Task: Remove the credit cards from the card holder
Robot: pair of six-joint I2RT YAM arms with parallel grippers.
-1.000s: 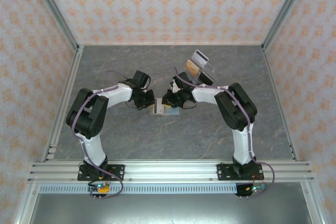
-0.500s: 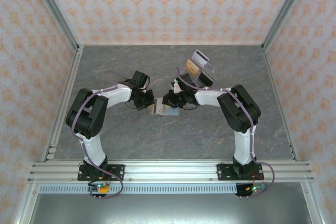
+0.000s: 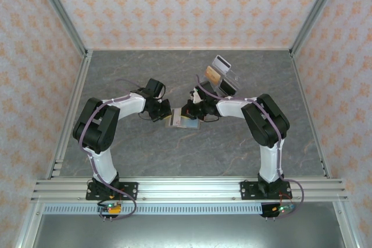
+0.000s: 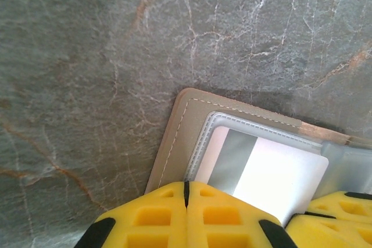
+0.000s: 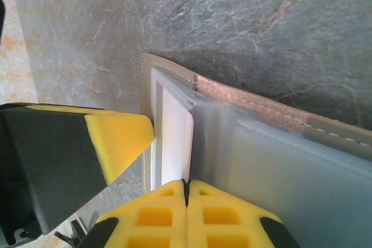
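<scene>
The grey card holder (image 3: 183,122) lies open mid-table, its taupe edge (image 4: 174,137) and clear pockets (image 5: 279,161) showing. A whitish-pink credit card (image 4: 273,172) with a grey stripe sits in the left pocket. Its edge (image 5: 174,137) runs up on end into my right gripper (image 5: 186,185), which is shut on it. My left gripper (image 4: 186,187) is shut, its tips resting on the holder's left panel beside the card. In the top view the left gripper (image 3: 166,114) and the right gripper (image 3: 187,114) meet over the holder. An orange-yellow credit card (image 3: 214,75) stands in the acrylic stand.
The clear slanted acrylic stand (image 3: 225,72) sits behind the right arm, towards the back. Grey marbled tabletop (image 3: 174,161) lies bare in front of the holder. Patterned walls close in three sides.
My right gripper has slid a little right over the holder and closed on the whitish-pink card's edge. The left arm has stayed put.
</scene>
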